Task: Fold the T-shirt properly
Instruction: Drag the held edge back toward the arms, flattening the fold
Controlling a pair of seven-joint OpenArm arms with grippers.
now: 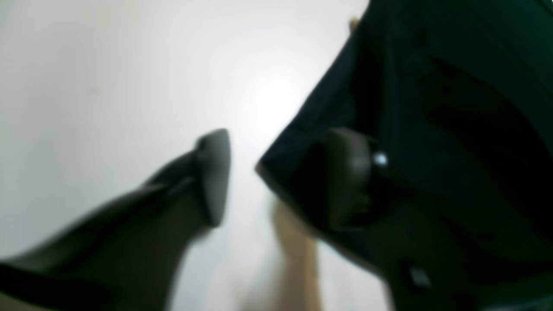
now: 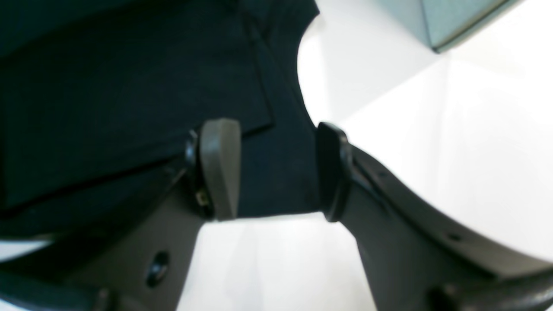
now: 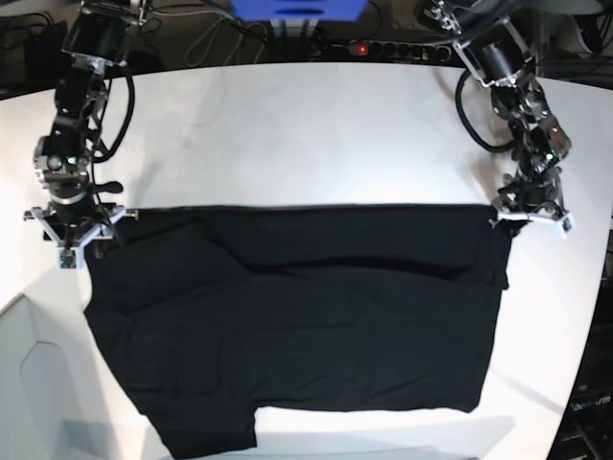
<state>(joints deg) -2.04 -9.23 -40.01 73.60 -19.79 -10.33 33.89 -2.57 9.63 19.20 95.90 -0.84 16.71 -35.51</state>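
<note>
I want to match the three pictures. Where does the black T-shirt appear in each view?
Left wrist: the T-shirt fills the right side, its corner by the left tool.
Right wrist: it fills the upper left, with its edge between the open pads of the right tool.
Base: it lies spread across the lower middle of the picture.
Shared landmark: the white table under the shirt.

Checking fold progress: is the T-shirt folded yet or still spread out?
Partly folded. In the base view the T-shirt lies flat on the table with a straight top edge and a layer doubled over across its upper part.
</note>
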